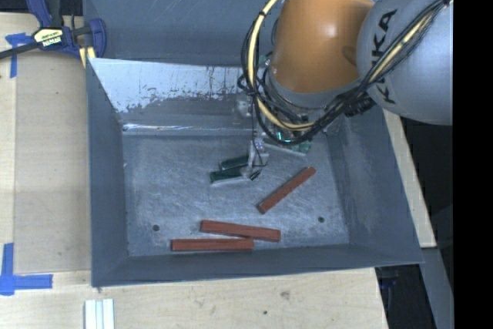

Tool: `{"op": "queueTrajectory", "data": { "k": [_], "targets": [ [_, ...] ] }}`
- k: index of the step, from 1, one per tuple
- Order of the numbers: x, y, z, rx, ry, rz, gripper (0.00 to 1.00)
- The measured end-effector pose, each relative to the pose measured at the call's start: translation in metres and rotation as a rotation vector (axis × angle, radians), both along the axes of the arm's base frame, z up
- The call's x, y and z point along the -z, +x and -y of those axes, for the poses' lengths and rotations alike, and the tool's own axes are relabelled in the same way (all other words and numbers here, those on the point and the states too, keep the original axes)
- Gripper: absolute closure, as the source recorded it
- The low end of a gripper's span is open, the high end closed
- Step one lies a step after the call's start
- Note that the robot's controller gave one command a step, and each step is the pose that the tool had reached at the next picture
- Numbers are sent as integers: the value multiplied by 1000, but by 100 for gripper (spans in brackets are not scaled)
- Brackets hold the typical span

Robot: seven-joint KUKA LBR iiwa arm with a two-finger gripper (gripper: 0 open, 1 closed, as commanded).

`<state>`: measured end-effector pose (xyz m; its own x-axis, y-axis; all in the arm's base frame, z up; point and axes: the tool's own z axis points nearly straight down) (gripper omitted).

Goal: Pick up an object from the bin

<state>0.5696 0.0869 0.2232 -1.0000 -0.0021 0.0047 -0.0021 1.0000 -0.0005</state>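
Down near the middle of the grey bin (108, 189), the claw (256, 164) hangs low over the floor. It is at the right end of a small dark green thing (229, 170), a flat and longish piece lying slightly tilted about the centre of the bin. The claw's tip looks to be touching that end or just beside it. Whether the claw is released, clenched or grasping the piece, I cannot tell.

Just right of the claw and a little nearer lies a slanted reddish-brown stick (286, 189), running from near left to far right. Two more sticks lie close to the near wall, almost left to right. The farther stick (240, 230) and the nearer stick (212, 245) are side by side where they overlap. Above the claw sits the orange cover (320, 35), ringed with black and yellow cables (259, 81).
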Motion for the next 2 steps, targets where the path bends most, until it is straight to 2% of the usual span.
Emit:
{"op": "queueTrajectory", "data": {
  "k": [1, 2],
  "targets": [
    [157, -2, -2, -215, 1, 2, 0],
    [151, 1, -2, -212, 2, 11, 100]
  ]
}}
